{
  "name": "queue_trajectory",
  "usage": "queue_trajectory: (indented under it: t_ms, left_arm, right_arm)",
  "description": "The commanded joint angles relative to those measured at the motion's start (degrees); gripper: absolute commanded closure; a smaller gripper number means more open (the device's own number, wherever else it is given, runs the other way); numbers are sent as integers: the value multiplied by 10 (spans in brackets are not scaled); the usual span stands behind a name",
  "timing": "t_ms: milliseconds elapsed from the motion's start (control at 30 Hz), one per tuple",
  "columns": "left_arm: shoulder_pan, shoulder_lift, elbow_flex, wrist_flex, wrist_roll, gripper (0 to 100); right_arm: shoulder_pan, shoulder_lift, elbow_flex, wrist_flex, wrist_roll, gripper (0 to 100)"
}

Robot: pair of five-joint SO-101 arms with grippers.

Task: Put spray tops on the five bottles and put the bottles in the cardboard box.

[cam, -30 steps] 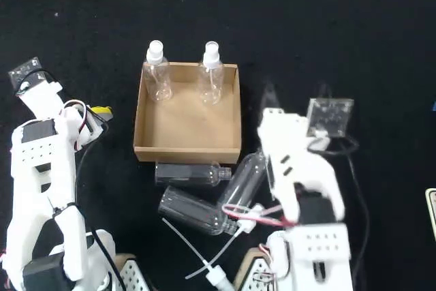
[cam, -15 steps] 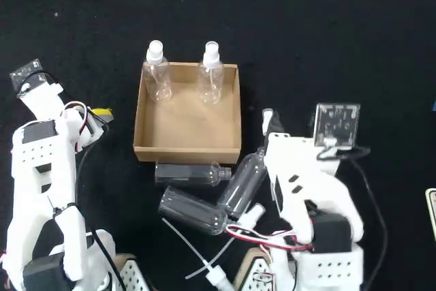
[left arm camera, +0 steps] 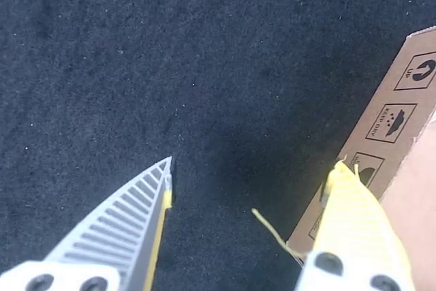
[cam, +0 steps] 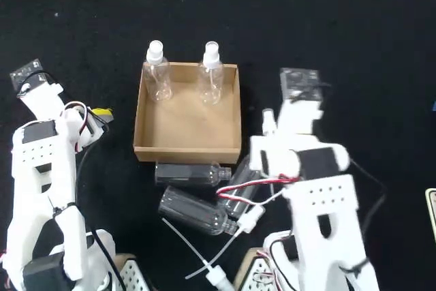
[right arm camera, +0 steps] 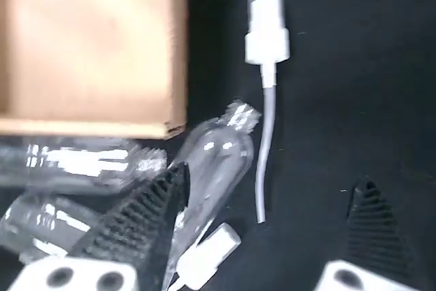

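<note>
The cardboard box (cam: 187, 124) holds two capped bottles (cam: 158, 73) (cam: 210, 73) upright at its back wall. Three uncapped clear bottles lie in front of it (cam: 191, 173) (cam: 194, 210) (cam: 238, 182). My right gripper (right arm camera: 272, 178) is open above the table beside the box's right front corner. Ahead of it lies a white spray top (right arm camera: 267, 28) with its tube, and a bottle (right arm camera: 214, 158) lies by one finger. The same spray top (cam: 268, 121) lies right of the box. My left gripper (left arm camera: 253, 163) is open and empty over the cloth by the box's left wall (left arm camera: 402, 114).
A second spray top (cam: 252, 217) lies by the bottles' necks, and a third (cam: 218, 279) with a long tube sits at the front edge between the arm bases. Black cloth covers the whole table.
My right arm has swung from the right toward the box and bottles, its wrist camera now farther back and left. The left arm, the bottles and the box have not moved.
</note>
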Motion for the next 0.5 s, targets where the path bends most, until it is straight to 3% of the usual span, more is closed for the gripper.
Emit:
queue_trajectory:
  t_ms: [0,300,467]
  left_arm:
    - [3,-6,-7,-9,0,665]
    - [16,-6,-6,-9,4,665]
    - [44,-6,-6,-9,4,665]
  right_arm:
    - [-49,6,2,7,-6,653]
    - [-103,8,90,-62,-6,652]
    - [-106,10,121,-93,-114,652]
